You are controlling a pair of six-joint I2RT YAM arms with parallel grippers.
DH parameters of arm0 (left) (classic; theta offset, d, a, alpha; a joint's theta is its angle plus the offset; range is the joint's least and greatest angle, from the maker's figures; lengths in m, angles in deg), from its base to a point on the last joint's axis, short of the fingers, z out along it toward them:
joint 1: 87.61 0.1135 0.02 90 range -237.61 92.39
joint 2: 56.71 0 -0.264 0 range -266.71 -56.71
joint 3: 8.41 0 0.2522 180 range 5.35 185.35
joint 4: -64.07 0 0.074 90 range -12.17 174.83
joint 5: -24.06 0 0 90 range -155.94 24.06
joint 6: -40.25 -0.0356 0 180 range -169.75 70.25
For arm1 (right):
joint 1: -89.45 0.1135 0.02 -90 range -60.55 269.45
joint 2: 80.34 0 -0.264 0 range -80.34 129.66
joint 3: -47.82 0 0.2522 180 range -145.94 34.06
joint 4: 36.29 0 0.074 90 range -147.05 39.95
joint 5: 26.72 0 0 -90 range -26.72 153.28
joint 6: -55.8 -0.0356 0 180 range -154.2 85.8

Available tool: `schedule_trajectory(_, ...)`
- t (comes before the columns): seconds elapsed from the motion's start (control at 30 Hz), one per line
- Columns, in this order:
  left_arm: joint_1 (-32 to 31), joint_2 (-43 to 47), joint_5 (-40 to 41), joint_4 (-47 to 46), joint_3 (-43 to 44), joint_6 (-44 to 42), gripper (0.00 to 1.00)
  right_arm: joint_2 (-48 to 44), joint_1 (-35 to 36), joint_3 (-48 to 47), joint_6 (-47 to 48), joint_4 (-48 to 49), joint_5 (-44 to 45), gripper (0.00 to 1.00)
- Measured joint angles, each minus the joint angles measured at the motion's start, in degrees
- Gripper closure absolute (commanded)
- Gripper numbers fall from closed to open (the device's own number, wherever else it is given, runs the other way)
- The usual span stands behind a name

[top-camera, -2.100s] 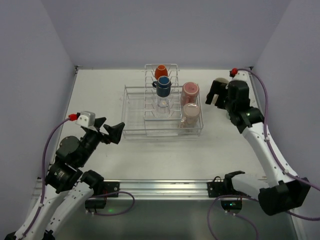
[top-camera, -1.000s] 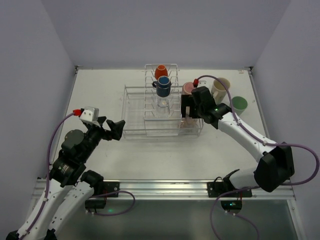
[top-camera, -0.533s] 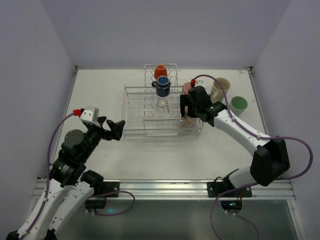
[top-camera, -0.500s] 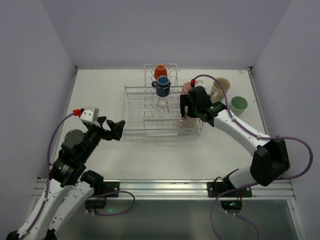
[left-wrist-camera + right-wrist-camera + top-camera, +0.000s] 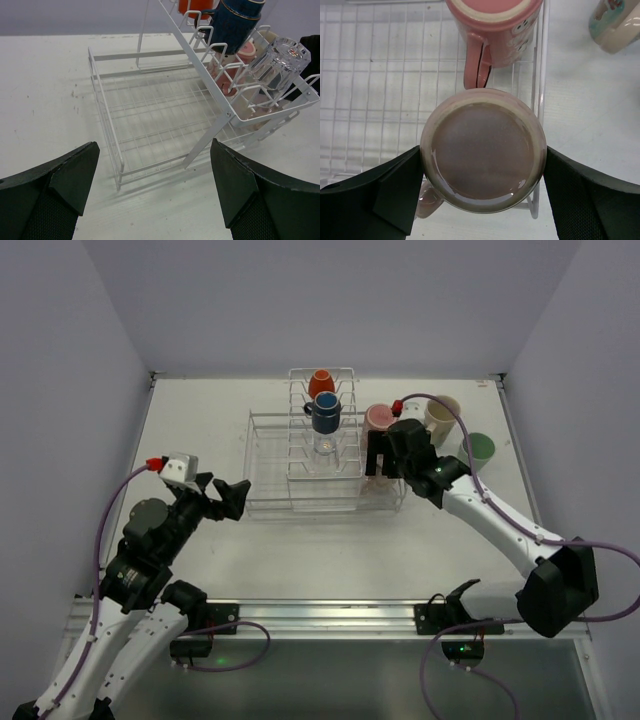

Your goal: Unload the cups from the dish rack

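Over the dish rack, right fingers are spread wide, one on either side of the upturned near pink cup, with their inner edges at its wall; cannot tell if they press. The cup sits in the rack's right compartment, with the second pink cup just behind it. Left fingers are wide, holding nothing, near the rack's near-left corner. Cream mug and green tumbler stand on the desk, right of the rack.

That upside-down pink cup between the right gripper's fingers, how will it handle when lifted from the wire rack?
The upside-down pink cup looks rigid and glossy, so it may slip in the right gripper. Its side handle could snag the white wire dish rack. It looks ceramic, likely chipping if dropped.
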Motion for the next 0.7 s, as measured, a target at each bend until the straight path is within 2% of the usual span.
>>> schedule_trajectory(0.13,0.02,-0.42,-0.13,0.0,0.0,0.0,0.0,-4.57,-0.02,1.07,0.31,1.7,0.55,0.46)
schedule_trajectory(0.5,0.37,-0.74,-0.76,-0.28,0.0,0.04,0.0,-10.1,-0.04,1.92,0.63,4.74,2.73,0.48)
schedule_trajectory(0.7,0.37,-2.54,-5.62,-0.63,2.19,0.85,0.0,-15.26,-1.73,2.03,0.26,4.7,3.37,0.48)
